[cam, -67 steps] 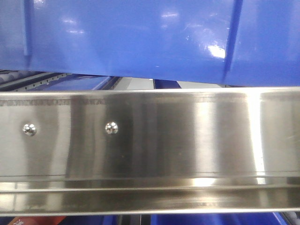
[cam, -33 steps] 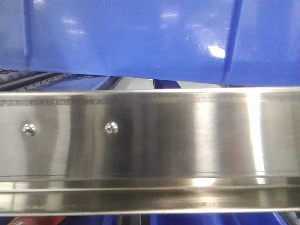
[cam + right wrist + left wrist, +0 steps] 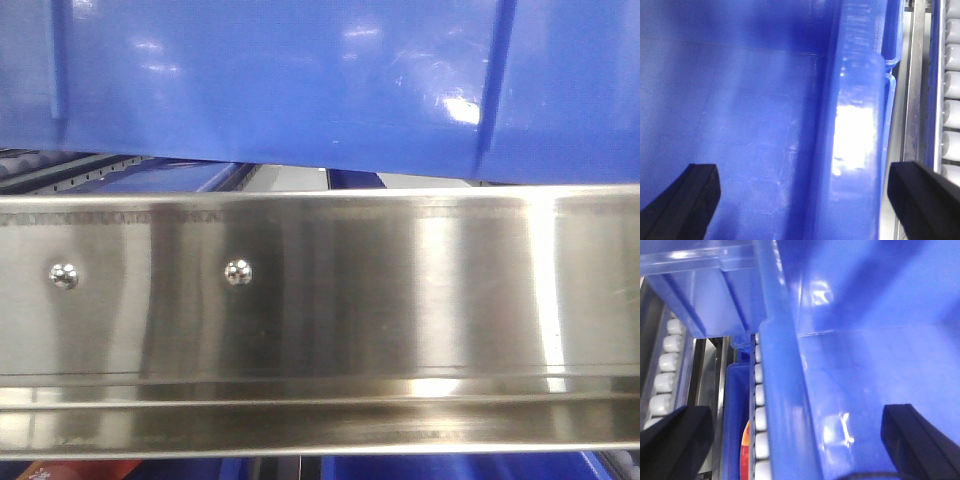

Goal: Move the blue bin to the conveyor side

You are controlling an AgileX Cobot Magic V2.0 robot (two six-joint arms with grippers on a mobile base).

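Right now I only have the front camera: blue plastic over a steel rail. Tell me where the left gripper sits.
Observer: The left gripper straddles a wall of the blue bin, one finger inside and one outside, jaws open and clear of the plastic.
Operator: Give me the right one.
Observer: The right gripper straddles a bin wall the same way, also open.
Operator: Report what lies beside the bin.
Observer: White rollers run alongside it in both wrist views.
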